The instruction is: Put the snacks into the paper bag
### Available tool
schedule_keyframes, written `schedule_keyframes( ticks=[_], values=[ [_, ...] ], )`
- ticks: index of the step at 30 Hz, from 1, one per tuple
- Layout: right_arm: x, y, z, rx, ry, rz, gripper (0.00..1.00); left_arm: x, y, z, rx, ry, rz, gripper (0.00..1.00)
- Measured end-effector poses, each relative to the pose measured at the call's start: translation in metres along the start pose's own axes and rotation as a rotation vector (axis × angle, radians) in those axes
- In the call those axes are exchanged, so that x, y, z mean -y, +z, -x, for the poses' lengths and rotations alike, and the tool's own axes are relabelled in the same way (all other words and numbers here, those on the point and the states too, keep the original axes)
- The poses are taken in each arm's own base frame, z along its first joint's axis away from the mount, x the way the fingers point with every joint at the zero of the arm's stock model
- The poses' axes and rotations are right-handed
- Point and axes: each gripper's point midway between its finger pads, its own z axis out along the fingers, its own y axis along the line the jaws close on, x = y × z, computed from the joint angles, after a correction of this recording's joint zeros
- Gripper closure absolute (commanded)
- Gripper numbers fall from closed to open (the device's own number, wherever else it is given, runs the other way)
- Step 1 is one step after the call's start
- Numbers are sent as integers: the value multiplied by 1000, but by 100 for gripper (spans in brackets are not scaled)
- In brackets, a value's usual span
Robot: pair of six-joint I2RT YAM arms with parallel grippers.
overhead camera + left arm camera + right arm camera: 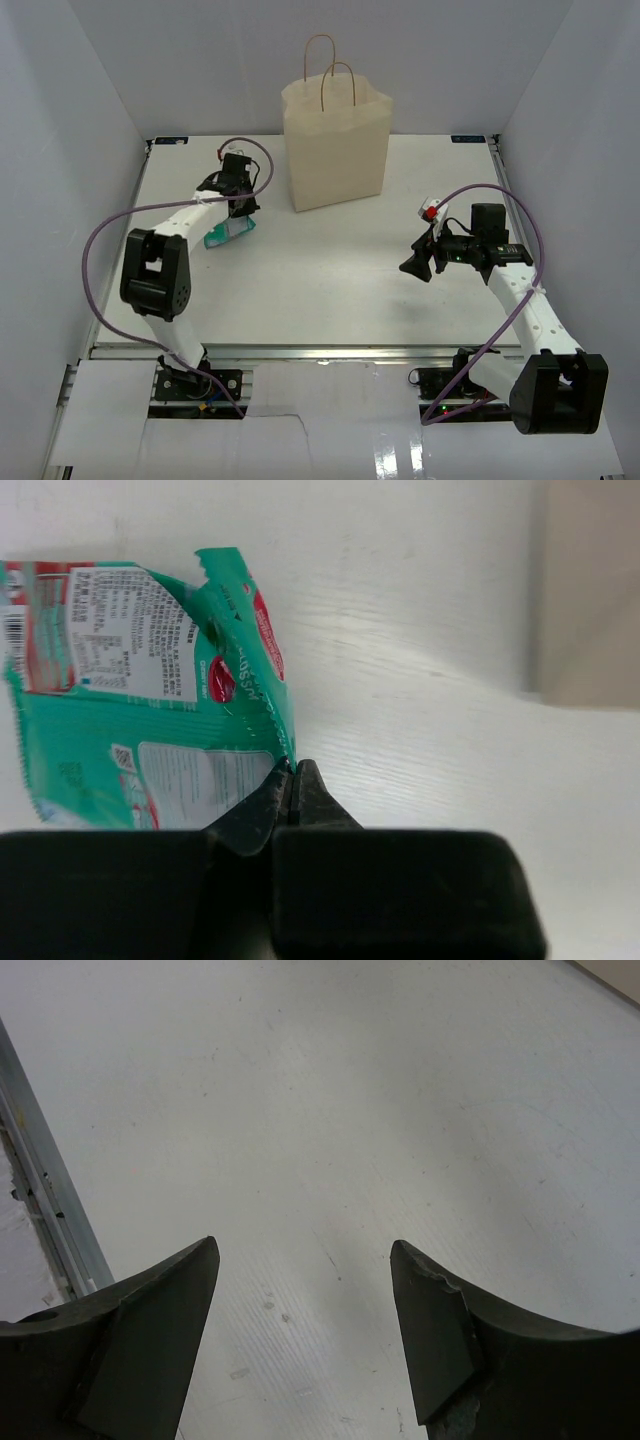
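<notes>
Teal-and-white pouch (229,233) is sitting at the left of the top view, its long axis slanting from lower left to upper right, roughly toward the paper bag (336,146); the left gripper (240,203) is pinching one edge of it, jaws pressed almost together. Standing upright at upper centre, the bag is keeping well apart from the pouch; the right gripper (416,265) is hovering over the table (330,290) at right, spread wide and holding nothing.

Bag behind, pouch left.
The paper bag (335,140) stands at the table's (330,300) far middle; the pouch (228,233) is left and before it, at my left gripper (238,212); my right gripper (415,265) is opposite.
</notes>
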Motion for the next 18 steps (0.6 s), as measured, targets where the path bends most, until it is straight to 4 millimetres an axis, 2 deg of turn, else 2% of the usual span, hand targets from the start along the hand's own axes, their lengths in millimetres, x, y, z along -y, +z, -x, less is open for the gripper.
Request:
schedule_keyframes(
  ticks=[2,7,9,15,18],
  values=[
    [0,0,0,1,3,0,25,9,-29,19,68,-53,-75,100],
    [0,-1,1,5,5,2,25,30,-108,86,284,-224,-283,100],
    [0,-1,2,6,5,2,25,36,-132,109,345,-291,-360,100],
    [0,-1,2,6,4,1,26,59,-177,167,468,-428,-544,100],
    [0,-1,2,6,4,1,26,72,-204,208,535,-476,-631,100]
  ],
)
